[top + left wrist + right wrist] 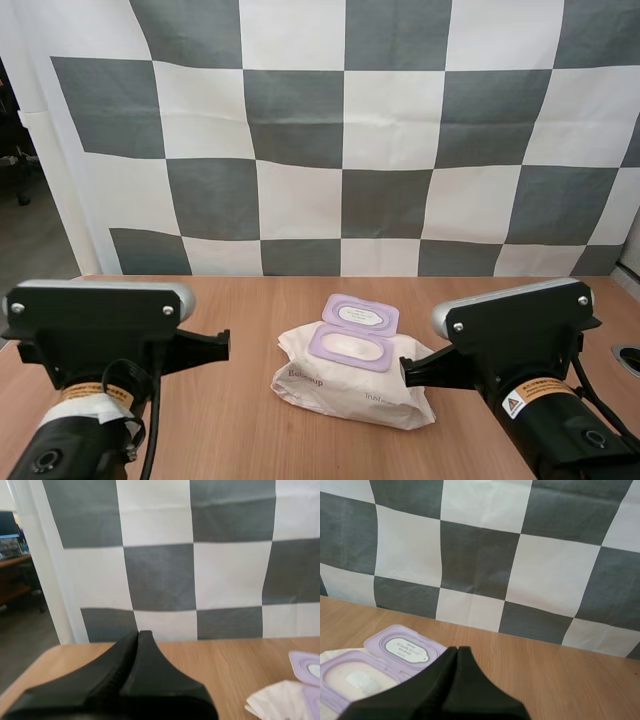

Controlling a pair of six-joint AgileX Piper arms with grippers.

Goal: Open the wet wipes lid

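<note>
**wipes lid flipped back, both tools pinched together on nothing**

the pack of wet wipes (pixel 350 385) is lying on the wooden bench (pixel 230 300), between the two arms and nearer the right one. its purple lid (pixel 360 314) is standing flipped back at the far edge of the purple-rimmed opening (pixel 350 348), with the lid's inner label facing up. white is showing inside the opening.

the left tool (pixel 139 634) is hovering over the bench on the left side of the pack, apart from it. its two black fingers are lying together as one dark wedge, narrow, and gripping nothing.

the right tool (pixel 456 650) is hanging by the pack's right end, on the near side of the lid. its fingers are likewise pressing against each other, with nothing between them. whether it is touching the pack, i cannot tell.
</note>
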